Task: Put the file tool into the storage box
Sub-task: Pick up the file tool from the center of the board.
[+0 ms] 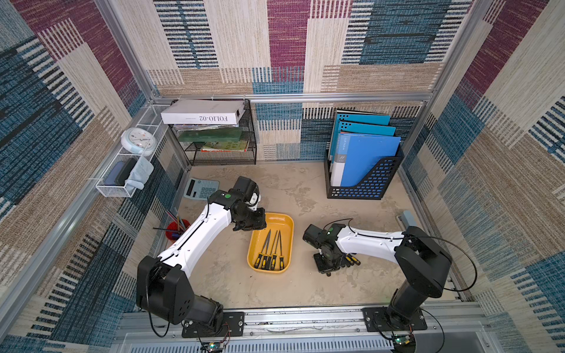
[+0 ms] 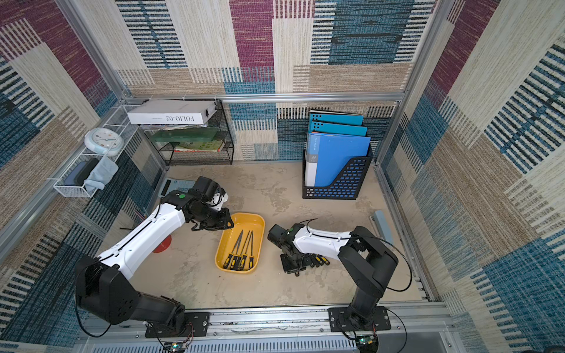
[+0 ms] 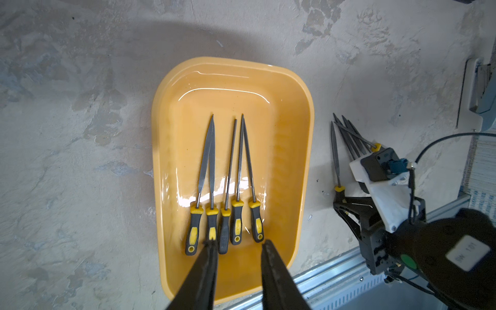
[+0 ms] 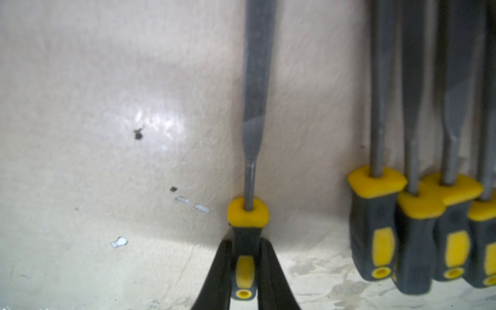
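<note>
The storage box (image 1: 276, 221) (image 2: 248, 221) (image 3: 281, 150) is a shallow yellow tray at mid-table. Several yellow-and-black-handled files (image 1: 270, 247) (image 3: 228, 174) lie side by side in it. My left gripper (image 3: 239, 243) (image 1: 249, 226) hovers over the tray, open, with nothing between its fingers. To the right of the tray, my right gripper (image 4: 245, 243) is down at the table, shut on the handle of a file tool (image 4: 255, 80) (image 3: 334, 150). Several more files (image 4: 375, 228) (image 3: 351, 137) (image 1: 351, 259) lie on the table right beside it.
A black perforated holder of blue folders (image 1: 363, 165) stands at the back right and a black mesh rack (image 1: 220, 137) at the back left. A calculator (image 1: 200, 188) and a red pencil cup (image 1: 177, 229) sit by the left wall. A grey object (image 1: 406, 218) lies at the right edge.
</note>
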You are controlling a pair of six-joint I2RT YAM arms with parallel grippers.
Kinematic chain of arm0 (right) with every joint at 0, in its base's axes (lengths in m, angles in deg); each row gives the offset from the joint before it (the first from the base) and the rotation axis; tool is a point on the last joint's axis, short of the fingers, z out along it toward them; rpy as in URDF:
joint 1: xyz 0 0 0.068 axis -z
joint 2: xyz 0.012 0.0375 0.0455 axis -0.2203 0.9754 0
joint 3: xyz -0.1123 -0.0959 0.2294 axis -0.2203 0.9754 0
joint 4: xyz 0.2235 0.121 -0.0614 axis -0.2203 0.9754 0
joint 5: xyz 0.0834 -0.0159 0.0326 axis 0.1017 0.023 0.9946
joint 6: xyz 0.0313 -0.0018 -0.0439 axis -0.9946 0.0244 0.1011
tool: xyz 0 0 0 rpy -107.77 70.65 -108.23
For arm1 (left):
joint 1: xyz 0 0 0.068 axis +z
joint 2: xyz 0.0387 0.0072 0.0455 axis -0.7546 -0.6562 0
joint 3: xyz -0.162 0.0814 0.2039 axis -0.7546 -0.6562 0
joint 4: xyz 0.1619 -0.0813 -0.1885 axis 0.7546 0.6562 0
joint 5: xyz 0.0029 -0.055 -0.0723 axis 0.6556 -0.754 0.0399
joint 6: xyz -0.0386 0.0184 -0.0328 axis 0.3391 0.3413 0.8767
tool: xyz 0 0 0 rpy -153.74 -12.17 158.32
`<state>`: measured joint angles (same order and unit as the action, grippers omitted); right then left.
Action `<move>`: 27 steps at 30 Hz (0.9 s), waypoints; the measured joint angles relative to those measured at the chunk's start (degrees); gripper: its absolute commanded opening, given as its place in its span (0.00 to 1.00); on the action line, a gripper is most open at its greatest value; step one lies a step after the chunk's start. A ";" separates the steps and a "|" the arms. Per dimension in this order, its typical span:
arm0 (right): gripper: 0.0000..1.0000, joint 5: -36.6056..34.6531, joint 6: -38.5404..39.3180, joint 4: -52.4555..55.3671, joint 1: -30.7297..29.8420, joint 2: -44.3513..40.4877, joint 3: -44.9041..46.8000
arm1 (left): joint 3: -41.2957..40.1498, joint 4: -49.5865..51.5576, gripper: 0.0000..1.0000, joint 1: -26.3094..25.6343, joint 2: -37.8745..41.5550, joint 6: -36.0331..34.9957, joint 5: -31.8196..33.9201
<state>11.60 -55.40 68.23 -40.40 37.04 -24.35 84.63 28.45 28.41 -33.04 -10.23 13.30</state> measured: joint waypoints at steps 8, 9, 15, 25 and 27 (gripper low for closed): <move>0.12 1.73 -1.64 0.15 -3.17 -8.50 -1.27 | -2.84 -2.54 0.49 0.00 2.71 3.85 -7.08; 0.12 2.21 -2.12 -0.04 -3.41 -9.88 -1.27 | -3.67 -3.37 0.50 -0.04 3.04 4.87 -8.35; 0.11 5.99 -4.92 -2.62 -4.85 -15.02 -3.13 | -8.72 -11.06 0.55 -1.86 4.11 14.58 -16.06; 0.12 9.64 -6.01 -6.43 -7.26 -11.45 -6.80 | -9.22 -18.40 0.58 -7.45 0.83 21.73 -18.67; 0.12 10.27 -6.21 -7.26 -7.63 -10.99 -7.41 | -9.27 -18.43 0.58 -7.89 -0.17 22.51 -18.23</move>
<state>21.87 -61.61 60.97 -48.02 26.05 -31.76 75.36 10.02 20.52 -33.22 12.28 -4.93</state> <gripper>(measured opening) 0.194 0.585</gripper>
